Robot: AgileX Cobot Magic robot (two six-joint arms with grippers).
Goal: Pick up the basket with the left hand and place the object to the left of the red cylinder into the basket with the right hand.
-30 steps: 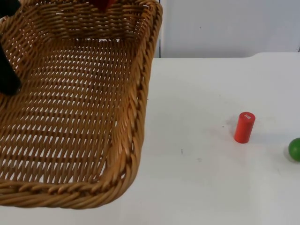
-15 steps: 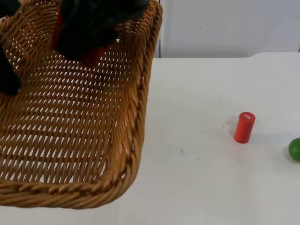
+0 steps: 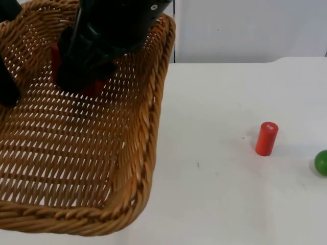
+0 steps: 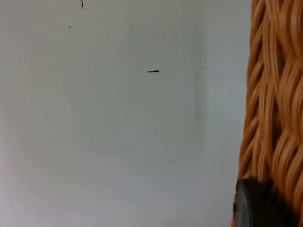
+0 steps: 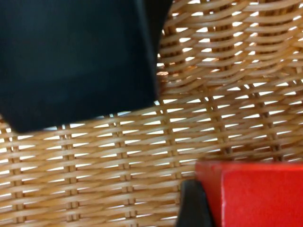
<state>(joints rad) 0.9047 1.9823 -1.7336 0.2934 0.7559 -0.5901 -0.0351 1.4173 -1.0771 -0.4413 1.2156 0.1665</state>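
Right end effector (image 3: 76, 84) inside basket (image 3: 148, 127), pinching red block (image 5: 255, 194) just above weave. Left end effector (image 3: 7, 94) clamps basket's left rim, held off counter (image 3: 230, 194). Red cylinder (image 3: 266, 138) upright w/ green ball (image 3: 321, 162) nearby.

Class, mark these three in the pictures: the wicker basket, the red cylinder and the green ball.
wicker basket (image 3: 134, 194), top view, near right corner of its rim.
red cylinder (image 3: 266, 139), top view, middle of its side.
green ball (image 3: 321, 162), top view, its visible centre.
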